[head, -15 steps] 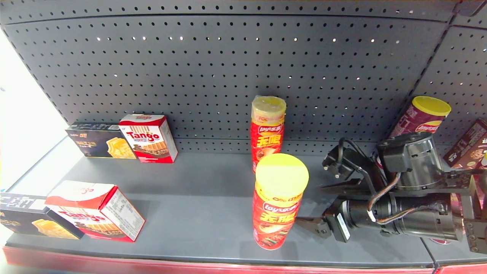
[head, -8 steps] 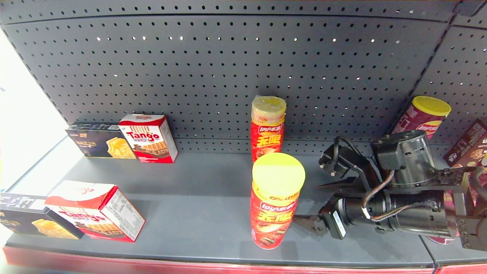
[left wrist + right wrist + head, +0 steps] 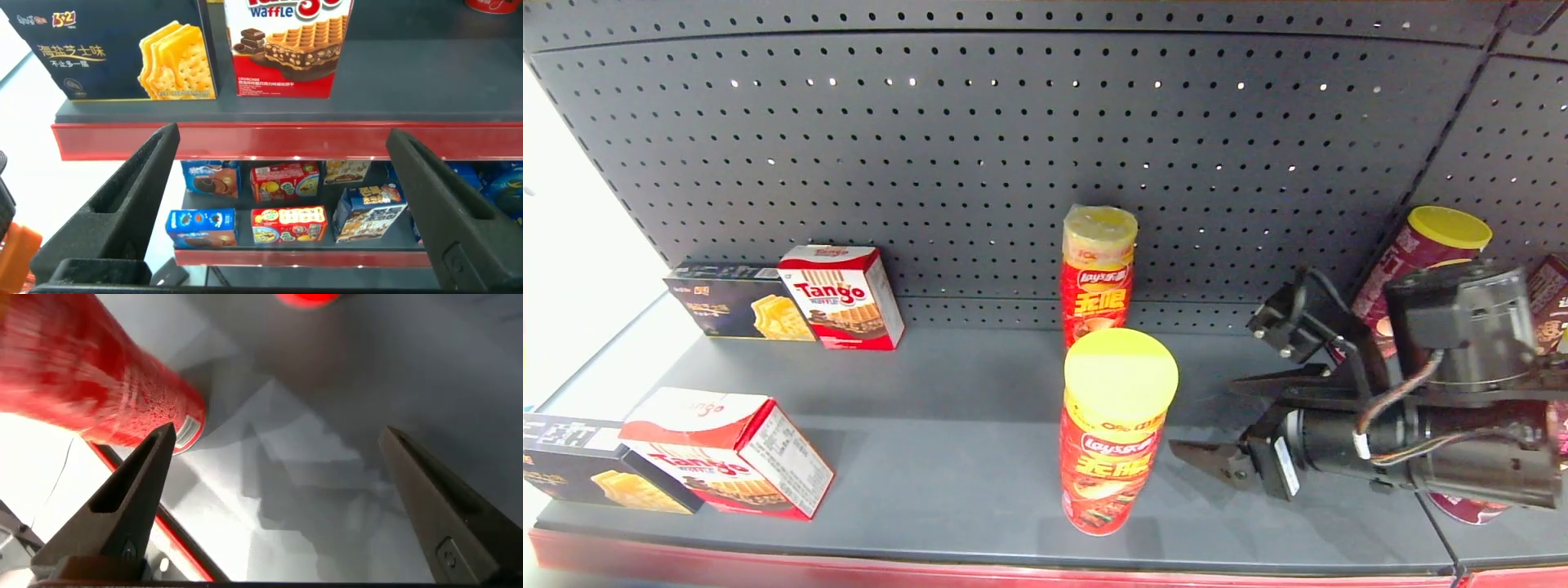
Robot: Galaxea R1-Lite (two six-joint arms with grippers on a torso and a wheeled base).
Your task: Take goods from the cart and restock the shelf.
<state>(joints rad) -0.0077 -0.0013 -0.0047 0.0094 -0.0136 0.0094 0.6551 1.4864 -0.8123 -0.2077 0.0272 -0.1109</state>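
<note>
The dark grey metal shelf [image 3: 947, 425] with a perforated back panel [image 3: 980, 163] carries the goods. The front red chip canister with a yellow lid [image 3: 1117, 441] stands upright near the shelf's front edge. Just right of that canister hangs the right claw [image 3: 1207, 415], spread wide, empty and clear of it. Well left of the canister sit a red-and-white wafer box [image 3: 731, 461] and a black cracker box [image 3: 580, 478]. Farther back on that side stand two more like boxes [image 3: 845, 298]. Directly behind the canister stands a second red canister [image 3: 1097, 269]. Far to the right behind it, a maroon canister with a yellow lid [image 3: 1421, 245] leans. The left claw [image 3: 282, 204], wide and empty, faces the shelf's red front lip [image 3: 286, 135] left of the canister.
</note>
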